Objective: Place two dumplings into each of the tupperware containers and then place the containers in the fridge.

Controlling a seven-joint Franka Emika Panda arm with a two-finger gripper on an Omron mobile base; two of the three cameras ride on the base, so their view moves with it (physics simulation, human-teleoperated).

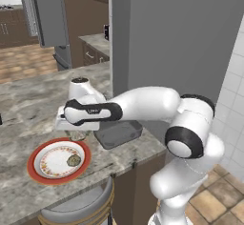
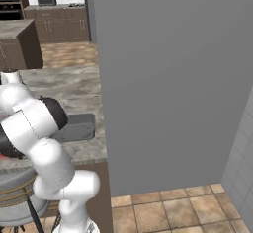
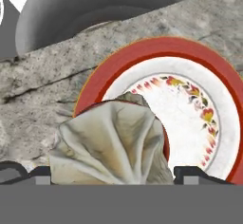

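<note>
In the hand view a pale, pleated dumpling (image 3: pixel 111 144) sits between my fingertips (image 3: pixel 197 174), and my gripper (image 3: pixel 111 175) is shut on it, just above the left rim of the red-rimmed plate (image 3: pixel 190 52). From the left base view the gripper (image 1: pixel 76 133) hangs over the counter between that plate (image 1: pixel 35 164) and a dark-grey tupperware container (image 1: pixel 119 133). A second dumpling (image 1: pixel 73 160) lies on the plate. The container (image 2: pixel 76 128) lies against the tall grey fridge (image 1: pixel 181 38), whose flat side (image 2: pixel 173 79) rises at its right.
A round grey stool seat (image 1: pixel 76 205) stands below the counter's front edge, close under the plate. The marbled counter (image 1: pixel 28 100) stretches left and back. A grey panel (image 1: pixel 47 9) stands at the far left. Tiled floor (image 2: pixel 173 207) lies right of the fridge.
</note>
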